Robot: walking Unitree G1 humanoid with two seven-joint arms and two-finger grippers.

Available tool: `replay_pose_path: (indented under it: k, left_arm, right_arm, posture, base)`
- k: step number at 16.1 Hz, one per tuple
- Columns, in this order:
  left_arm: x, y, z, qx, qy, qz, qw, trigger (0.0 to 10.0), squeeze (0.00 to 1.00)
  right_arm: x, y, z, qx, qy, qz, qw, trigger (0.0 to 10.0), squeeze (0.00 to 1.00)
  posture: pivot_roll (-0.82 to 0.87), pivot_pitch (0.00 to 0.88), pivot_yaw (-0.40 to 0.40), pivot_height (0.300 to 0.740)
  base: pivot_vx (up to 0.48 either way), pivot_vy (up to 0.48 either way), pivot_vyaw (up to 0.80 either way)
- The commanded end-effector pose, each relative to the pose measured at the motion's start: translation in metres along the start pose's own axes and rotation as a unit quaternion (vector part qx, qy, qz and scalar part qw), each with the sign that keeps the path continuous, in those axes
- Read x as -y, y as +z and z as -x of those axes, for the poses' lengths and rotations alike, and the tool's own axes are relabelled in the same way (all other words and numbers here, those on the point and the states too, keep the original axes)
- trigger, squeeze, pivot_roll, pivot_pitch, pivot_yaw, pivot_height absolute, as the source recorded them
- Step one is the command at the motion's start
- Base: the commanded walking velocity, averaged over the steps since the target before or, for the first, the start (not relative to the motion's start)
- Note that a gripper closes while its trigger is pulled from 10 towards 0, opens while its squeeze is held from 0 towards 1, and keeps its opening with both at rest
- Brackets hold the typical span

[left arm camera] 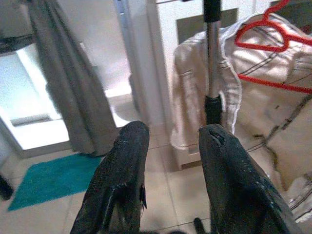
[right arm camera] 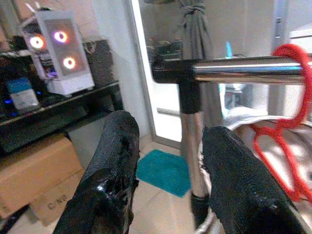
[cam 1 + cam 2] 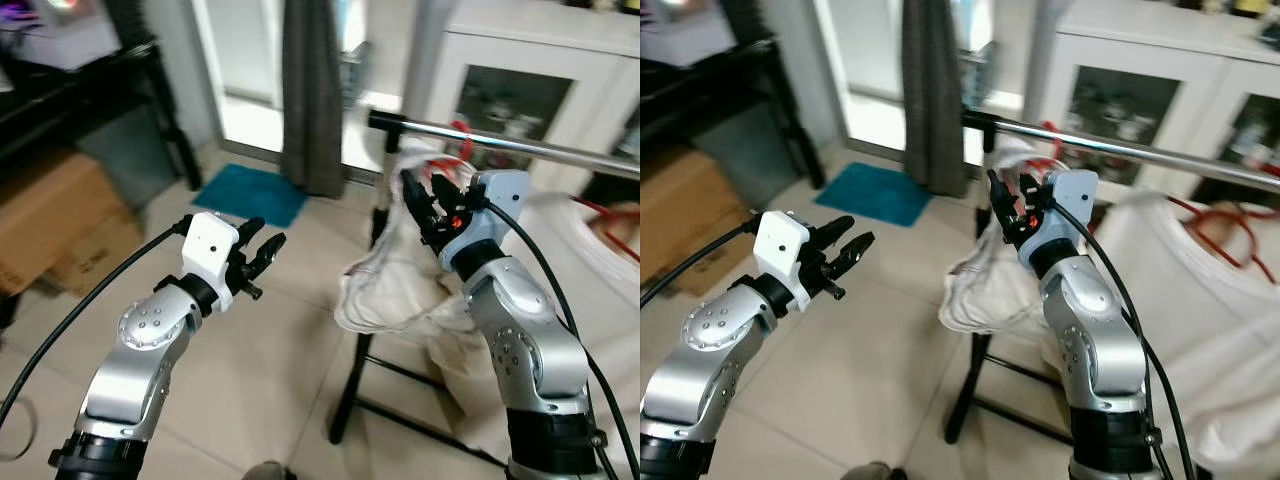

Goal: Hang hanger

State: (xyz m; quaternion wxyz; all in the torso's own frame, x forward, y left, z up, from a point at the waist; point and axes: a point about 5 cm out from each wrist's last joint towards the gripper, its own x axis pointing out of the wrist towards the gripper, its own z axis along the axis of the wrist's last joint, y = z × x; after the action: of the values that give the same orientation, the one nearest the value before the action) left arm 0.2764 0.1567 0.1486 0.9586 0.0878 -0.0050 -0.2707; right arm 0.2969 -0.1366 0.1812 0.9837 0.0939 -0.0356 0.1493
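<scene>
A red hanger (image 3: 458, 135) carrying a pale shirt (image 3: 390, 280) hooks over the chrome rail (image 3: 540, 150) of a clothes rack, close to the rail's black end post. My right gripper (image 3: 420, 203) is raised just in front of that end, level with the shirt's collar. Its fingers (image 2: 117, 146) are open with nothing between them, and the hanger's hook (image 2: 292, 58) sits on the rail (image 2: 243, 70) just beyond them. My left gripper (image 3: 262, 250) hovers open over the floor to the left of the rack, holding nothing. Past it, the shirt on the red hanger (image 1: 265, 29) hangs on the rack.
A second red hanger (image 3: 1220, 225) lies in a white garment at the right. The rack's black legs (image 3: 350, 390) spread over the tiled floor. Cardboard boxes (image 3: 50, 220) and a black desk (image 3: 80, 80) stand at the left. A teal mat (image 3: 250, 193), a grey curtain (image 3: 310, 90) and a white cabinet (image 3: 540, 90) lie beyond.
</scene>
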Motion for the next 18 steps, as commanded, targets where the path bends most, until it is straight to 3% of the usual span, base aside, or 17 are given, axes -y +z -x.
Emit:
replay_pose_path:
  k: [1, 8, 18]
  left_arm:
    - [-0.002, -0.001, 0.0, -0.002, 0.002, -0.005, 1.0, 10.0, 0.0]
    - [0.005, -0.008, -0.002, -0.008, -0.002, 0.018, 1.0, 10.0, 0.0]
    - [0.007, -0.009, -0.003, -0.005, -0.004, 0.019, 1.0, 10.0, 0.0]
  right_arm:
    - [0.004, 0.004, 0.0, 0.008, -0.016, 0.0, 1.0, 10.0, 0.0]
    - [0.016, -0.001, 0.024, -0.002, -0.05, 0.047, 0.998, 10.0, 0.0]
    - [0.01, 0.0, 0.024, -0.002, -0.03, 0.044, 0.999, 10.0, 0.0]
  posture:
    - [-0.06, 0.0, 0.048, 0.74]
    - [-0.08, 0.0, 0.051, 0.74]
    - [-0.09, 0.0, 0.05, 0.74]
  base:
    - [0.0, 0.0, 0.0]
    - [0.0, -0.193, 0.0]
    - [0.0, -0.27, 0.0]
